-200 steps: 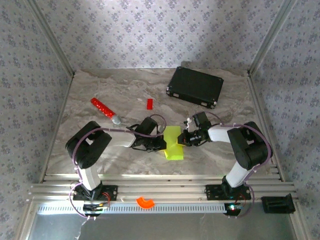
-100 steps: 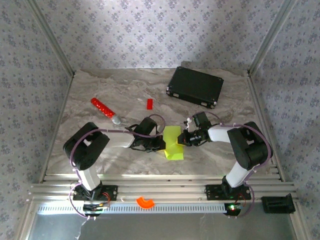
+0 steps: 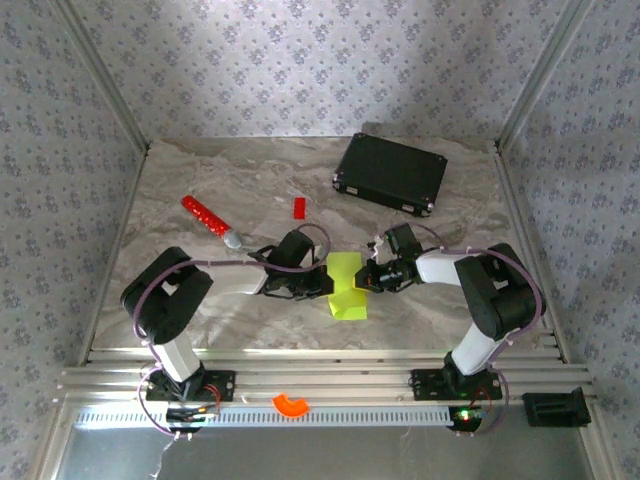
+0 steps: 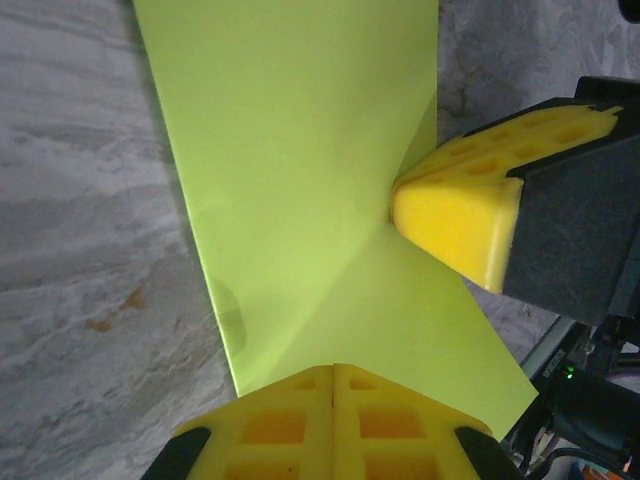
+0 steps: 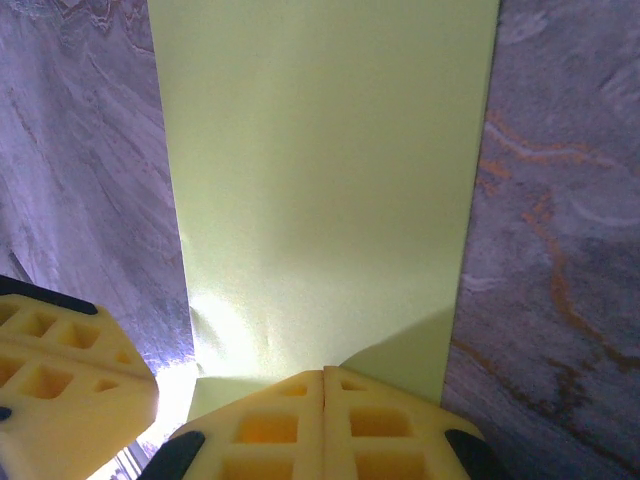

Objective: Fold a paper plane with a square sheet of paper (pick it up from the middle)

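Nearest you, the orange ring piece (image 3: 291, 404) sits on the front rail, out of play. Just beyond the arm bases is your square sheet of paper (image 3: 346, 272), lime green, lying on the worktop (image 3: 240, 180) midway between the two arms, creased and oblong in outline rather than square. Here's what matters: it's caught between the grippers. The left gripper (image 4: 334, 385) is clenched, pads pressed together, its tip raised just above the sheet's left edge. The right gripper (image 5: 324, 390) is clenched too, tip on the right edge, directly opposite. They face each other across the narrow width, close enough that each turns up in the other's wrist view. I can't tell whether either has a ply nipped between its pads. So the sheet lies inboard of both, to the right of the left gripper and to the left of the right one, with neither arm nearer. Its long axis runs near to far, from the bases toward the back wall, across the line joining the grippers. In the left wrist view, creases fan out from the spot by the right gripper's tip, so I'd judge the fold pivots there. There's no sharp nose yet, so I can't say which end leads. Farther back and well apart are the red block (image 3: 298, 207), the red stick (image 3: 203, 214) off left, and the black case (image 3: 390, 172) far right.
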`<state>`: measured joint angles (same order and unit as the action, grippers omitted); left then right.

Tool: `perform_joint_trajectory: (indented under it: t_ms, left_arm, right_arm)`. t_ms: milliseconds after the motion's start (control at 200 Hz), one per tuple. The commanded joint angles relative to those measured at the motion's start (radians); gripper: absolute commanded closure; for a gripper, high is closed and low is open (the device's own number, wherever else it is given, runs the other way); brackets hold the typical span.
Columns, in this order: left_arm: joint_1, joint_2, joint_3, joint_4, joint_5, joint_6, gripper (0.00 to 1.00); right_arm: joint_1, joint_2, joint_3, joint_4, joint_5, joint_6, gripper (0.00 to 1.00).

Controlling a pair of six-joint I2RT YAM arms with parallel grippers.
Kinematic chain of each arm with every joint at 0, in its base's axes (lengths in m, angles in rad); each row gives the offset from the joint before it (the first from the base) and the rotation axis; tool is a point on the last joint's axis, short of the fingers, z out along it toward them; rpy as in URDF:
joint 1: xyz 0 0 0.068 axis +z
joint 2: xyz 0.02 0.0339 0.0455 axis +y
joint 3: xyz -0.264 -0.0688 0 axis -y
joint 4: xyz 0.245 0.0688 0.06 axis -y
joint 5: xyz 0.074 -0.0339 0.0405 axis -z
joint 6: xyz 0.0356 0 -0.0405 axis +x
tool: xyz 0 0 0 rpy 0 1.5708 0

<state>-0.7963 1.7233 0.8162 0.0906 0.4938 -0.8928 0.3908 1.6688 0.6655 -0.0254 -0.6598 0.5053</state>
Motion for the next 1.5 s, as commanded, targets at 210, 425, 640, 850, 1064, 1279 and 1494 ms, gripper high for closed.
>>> perform_joint_trajectory:
  t_ms: [210, 425, 640, 850, 1064, 1279, 1494]
  left_arm:
    - [-0.009, 0.076, -0.023, 0.114, 0.068, -0.040, 1.00]
    - [-0.004, 0.074, -0.111, -0.011, 0.001, 0.045, 1.00]
    - [-0.001, -0.004, -0.059, -0.098, -0.045, 0.084, 1.00]
    - [-0.022, -0.050, 0.024, -0.092, -0.011, 0.047, 1.00]
    - [-0.027, 0.018, 0.017, 0.025, 0.038, -0.016, 1.00]
    - [-0.027, 0.058, -0.032, 0.005, 0.041, 0.018, 1.00]
    - [-0.026, 0.024, -0.098, -0.104, -0.031, 0.083, 1.00]
  right_arm:
    - [-0.001, 0.062, -0.041, -0.139, 0.225, -0.005, 1.00]
    - [0.003, 0.059, -0.043, -0.139, 0.233, -0.004, 1.00]
    - [0.006, 0.064, -0.040, -0.144, 0.235, -0.005, 1.00]
    - [0.006, 0.063, -0.039, -0.146, 0.233, -0.007, 1.00]
    - [0.006, 0.063, -0.039, -0.146, 0.235, -0.007, 1.00]
    - [0.006, 0.063, -0.036, -0.149, 0.236, -0.007, 1.00]
    - [0.006, 0.062, -0.039, -0.149, 0.233, -0.007, 1.00]
